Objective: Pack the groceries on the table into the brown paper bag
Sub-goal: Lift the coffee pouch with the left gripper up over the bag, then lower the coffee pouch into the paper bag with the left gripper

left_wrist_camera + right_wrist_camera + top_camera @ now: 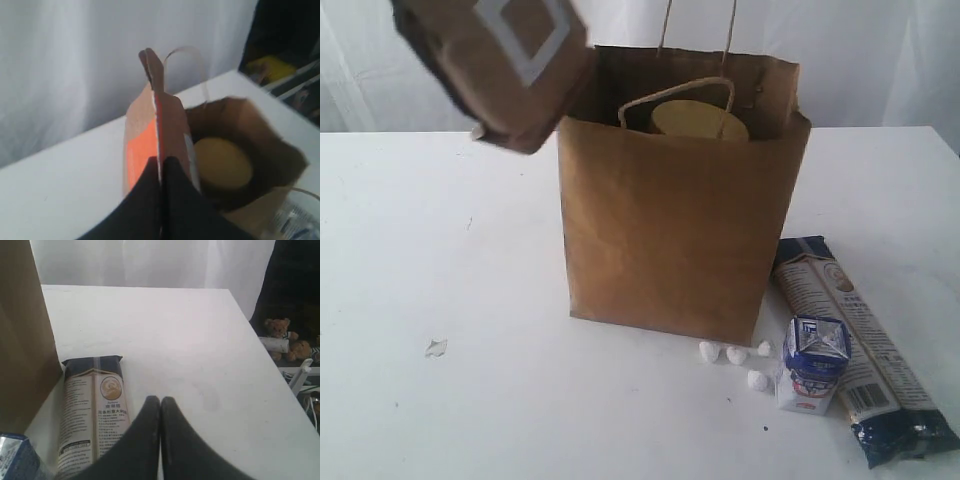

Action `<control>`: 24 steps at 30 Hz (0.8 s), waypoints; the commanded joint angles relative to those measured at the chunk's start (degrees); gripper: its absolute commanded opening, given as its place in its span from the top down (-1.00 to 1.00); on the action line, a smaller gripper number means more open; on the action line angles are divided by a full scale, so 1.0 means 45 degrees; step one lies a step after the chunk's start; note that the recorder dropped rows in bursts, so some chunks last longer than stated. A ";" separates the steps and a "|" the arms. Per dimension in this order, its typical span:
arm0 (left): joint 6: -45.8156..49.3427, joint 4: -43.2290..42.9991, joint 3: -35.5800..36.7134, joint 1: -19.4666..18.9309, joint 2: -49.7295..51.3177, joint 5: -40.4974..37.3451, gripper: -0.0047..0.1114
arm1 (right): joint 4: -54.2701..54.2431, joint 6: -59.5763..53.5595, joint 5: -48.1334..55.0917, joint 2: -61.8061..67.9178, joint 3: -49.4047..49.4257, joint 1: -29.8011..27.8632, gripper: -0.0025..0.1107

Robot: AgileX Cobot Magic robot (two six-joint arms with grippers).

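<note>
The left tool is pinching a flat brown-red pouch with an orange panel by one edge. It is holding the pouch in the air just beside the mouth of the tall kraft-brown paper bag, which is standing on the white desk. A round olive-gold lid is showing inside the bag.

The pouch looks light and soft, so I think an edge pinch is enough, though it may swing and catch the thin paper rim.

The right tool is pressed together on nothing, hanging over the desk near the long dark-blue-and-cream packet. That packet is lying at the bag's foot, with the small blue-white carton just beside it. I'd take the crinkly packet near its middle to stop it drooping, and the stiff little carton across its flat sides.
</note>
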State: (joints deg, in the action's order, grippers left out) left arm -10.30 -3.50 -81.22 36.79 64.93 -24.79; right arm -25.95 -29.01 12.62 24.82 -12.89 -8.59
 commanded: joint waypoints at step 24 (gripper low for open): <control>-0.2849 -0.4834 -0.0442 0.1632 0.4311 1.4160 0.92 | -0.0084 -0.0069 -0.0537 0.0025 0.0059 0.0012 0.96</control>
State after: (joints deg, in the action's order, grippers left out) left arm -20.48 -15.90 -82.44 43.41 82.59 28.67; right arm -26.06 -29.01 10.97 24.82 -12.89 -8.59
